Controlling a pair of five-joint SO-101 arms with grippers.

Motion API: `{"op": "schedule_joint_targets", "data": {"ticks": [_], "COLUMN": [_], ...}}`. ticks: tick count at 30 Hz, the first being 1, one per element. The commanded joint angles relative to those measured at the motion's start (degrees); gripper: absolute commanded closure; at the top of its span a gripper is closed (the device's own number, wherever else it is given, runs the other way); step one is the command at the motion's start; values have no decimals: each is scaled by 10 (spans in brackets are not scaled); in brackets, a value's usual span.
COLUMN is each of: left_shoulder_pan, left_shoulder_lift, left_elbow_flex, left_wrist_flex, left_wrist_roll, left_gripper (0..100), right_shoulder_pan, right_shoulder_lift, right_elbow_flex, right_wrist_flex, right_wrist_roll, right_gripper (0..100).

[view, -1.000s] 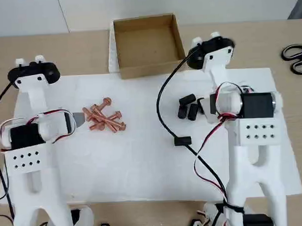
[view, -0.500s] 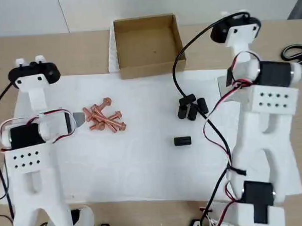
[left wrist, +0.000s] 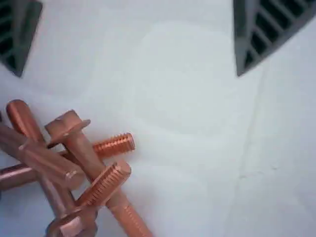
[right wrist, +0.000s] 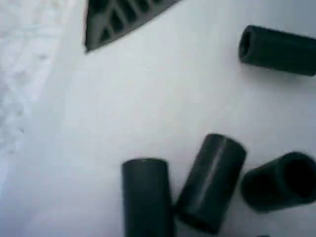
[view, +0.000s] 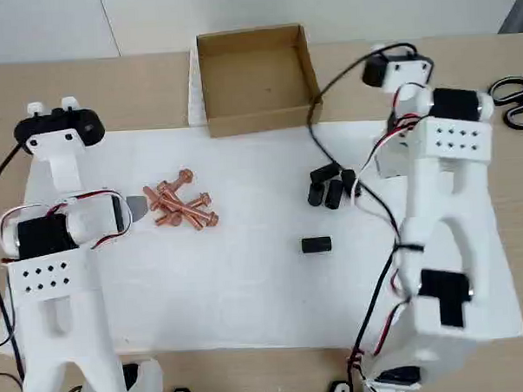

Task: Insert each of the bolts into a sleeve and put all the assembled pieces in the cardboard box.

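Nearest is a lone sleeve (view: 316, 244) lying on the worktop (view: 248, 292). The left end effector (left wrist: 129, 74) hangs wide open just beside the bolts (view: 182, 206). They're piled crisscross, so I reckon a grab could snag two. The right end effector (right wrist: 113, 22) is to the right of the sleeve cluster (view: 329, 186), can't tell if it's released. The cardboard box (view: 258, 121) at the back has nothing in it.

bolts (left wrist: 74, 168): cut by frame edge | sleeves (right wrist: 145, 197): three cropped | scissors (view: 511, 103): cut off at edge
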Motion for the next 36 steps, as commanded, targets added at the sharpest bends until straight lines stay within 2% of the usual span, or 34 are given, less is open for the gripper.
{"op": "schedule_joint_targets", "data": {"ticks": [1, 6, 12, 20, 27, 36], "left_shoulder_pan": [1, 1, 1, 1, 1, 1], "left_shoulder_lift": [0, -1, 0, 0, -2, -2], "left_elbow_flex": [-18, -14, -13, -13, -13, -13], "left_wrist_flex": [-2, -2, -2, -1, 2, 2], "left_wrist_roll": [-4, -4, -4, -4, -4, -4], "left_gripper": [739, 739, 739, 739, 739, 739], "right_shoulder_pan": [37, 75, 68, 59, 51, 25], "right_shoulder_lift": [55, 134, 144, 143, 99, -222], "right_elbow_flex": [-38, -212, -433, -588, -504, -128], "right_wrist_flex": [-35, -10, 32, 59, 68, 64], "right_wrist_roll": [-6, -9, -7, -7, -10, -7], "right_gripper": [757, 757, 757, 757, 757, 757]}}
